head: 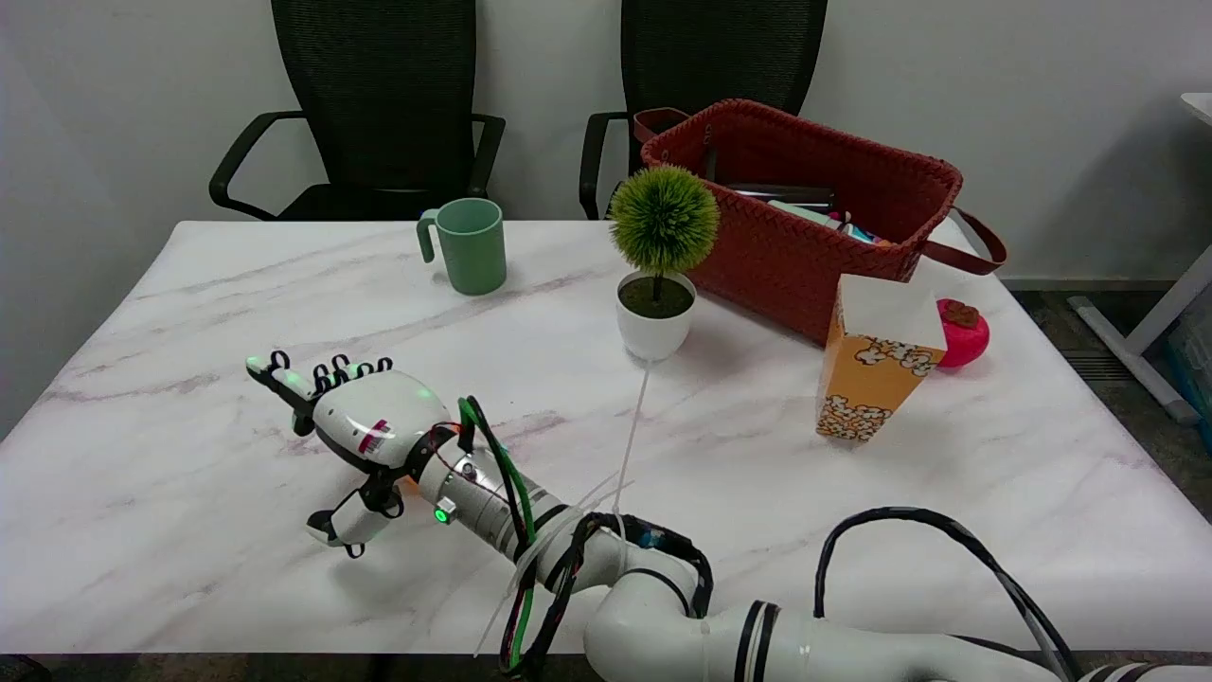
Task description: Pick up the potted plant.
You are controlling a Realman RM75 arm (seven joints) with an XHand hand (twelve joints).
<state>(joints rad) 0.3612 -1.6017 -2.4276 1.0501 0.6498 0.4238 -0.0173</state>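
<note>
- The right hand (352, 431) hovers over the near-left part of the marble table (189, 530), fingers spread and pointing away toward the far left, thumb hanging apart below; it holds nothing.
- Further back, a green mug (470, 245) stands upright near the far edge, handle turned left.
- The potted plant (657, 267) sits right of the mug, about mid-table toward the far side: a small white pot with a round green tuft on a short stem, standing straight up.
- From the hand, the plant lies well apart, off to the right and farther across the table. I'd judge the hand must swing right and reach forward, then close round the pot from the side, since its long axis is vertical.
- Just behind and right of the plant is a red woven basket (814, 265).
- An orange popcorn box (876, 365) stands nearer, a pink object (966, 333) beside it.
</note>
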